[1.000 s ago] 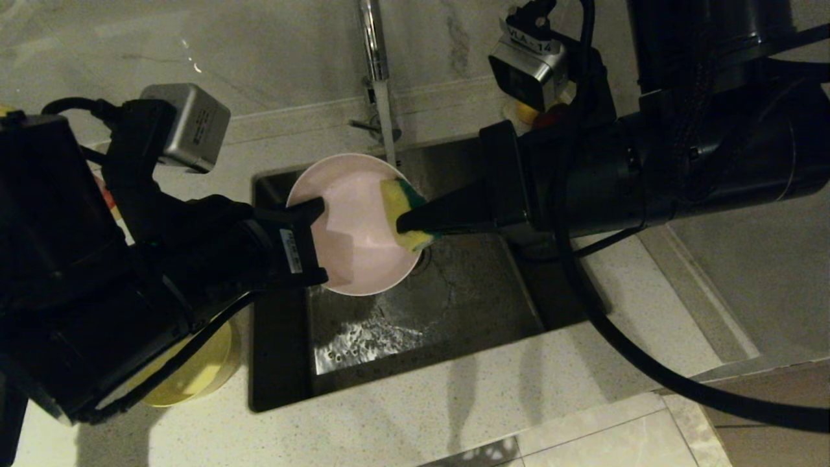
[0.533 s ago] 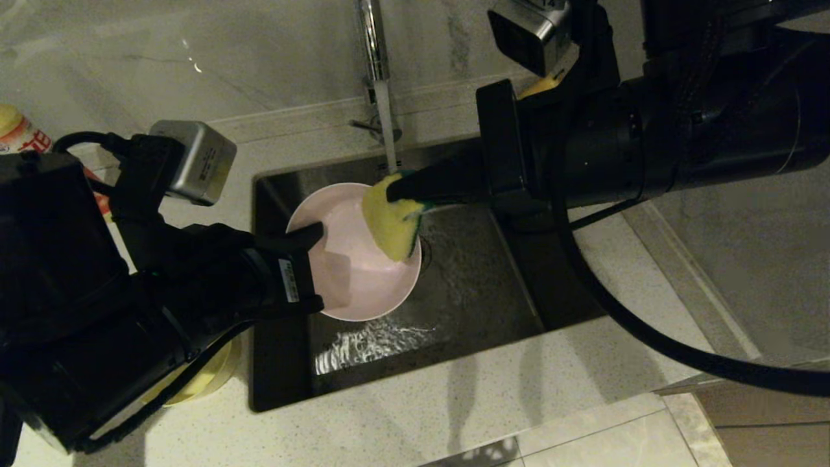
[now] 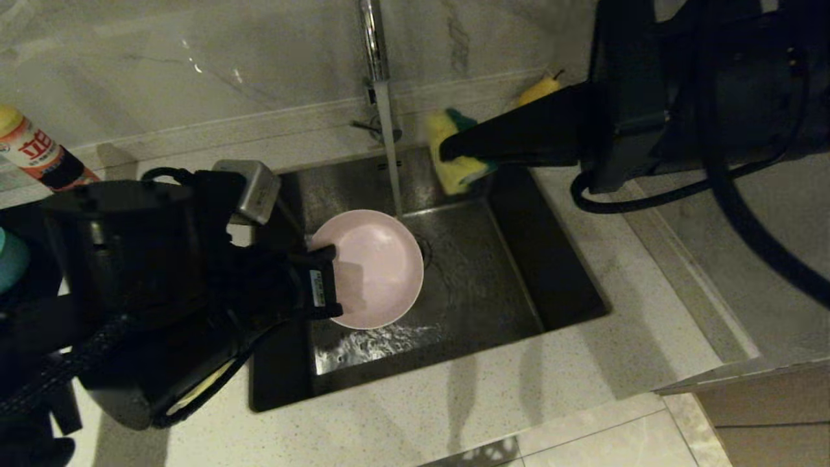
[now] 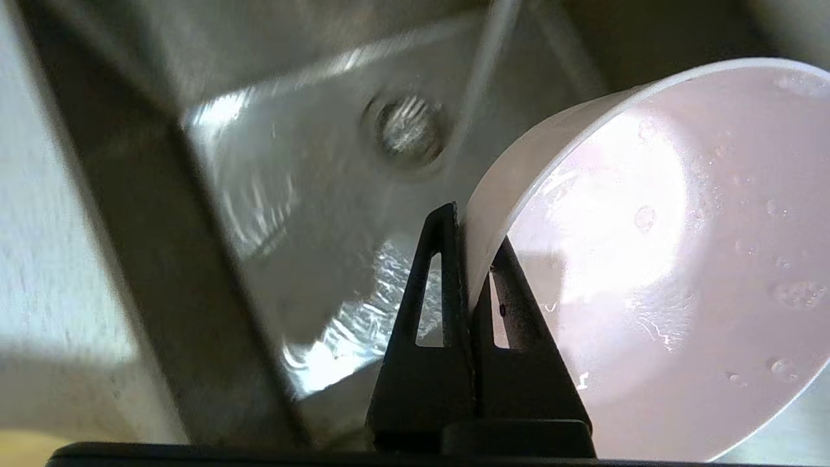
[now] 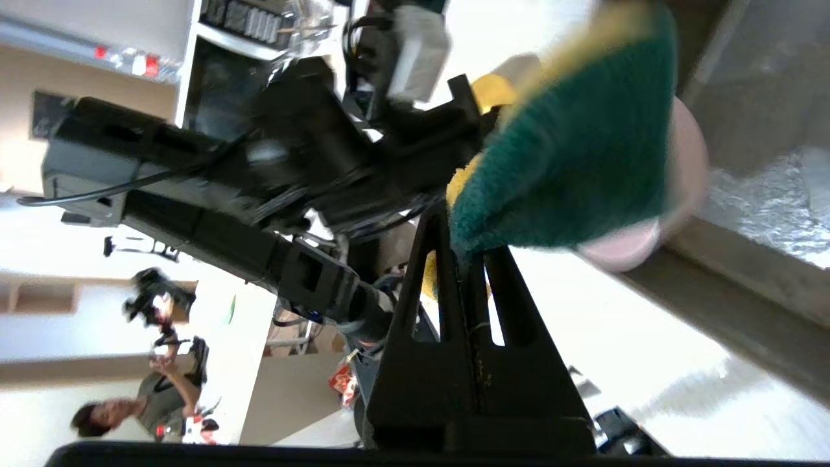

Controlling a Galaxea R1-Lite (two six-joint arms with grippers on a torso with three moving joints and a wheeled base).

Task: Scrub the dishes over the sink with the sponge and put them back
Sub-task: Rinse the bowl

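Over the sink (image 3: 557, 272), the left gripper (image 3: 327, 275) has its jaws pinched together on the rim of the pale pink bowl (image 3: 376, 269), one finger inside the wall and one outside, as the left wrist view shows (image 4: 463, 259). The bowl (image 4: 648, 259) hangs above the steel basin floor, its open side turned up and toward the right, with water beads on its inner surface. A thin stream falls from the chrome tap (image 3: 373, 39) and lands past the bowl's far rim, near the round drain strainer (image 4: 408, 126); water ripples across the basin floor. The right gripper (image 3: 447, 152) sits at the far right corner of the sink, well apart from the bowl, its jaws clamped on the sponge (image 3: 454, 152), which is bent, yellow foam showing with the dark green layer (image 5: 577, 168) behind. A yellow bowl (image 3: 194, 389) peeks out from under the left arm on the counter (image 3: 454, 402). A bottle with a red label (image 3: 35, 155) stands at the wall on the left.
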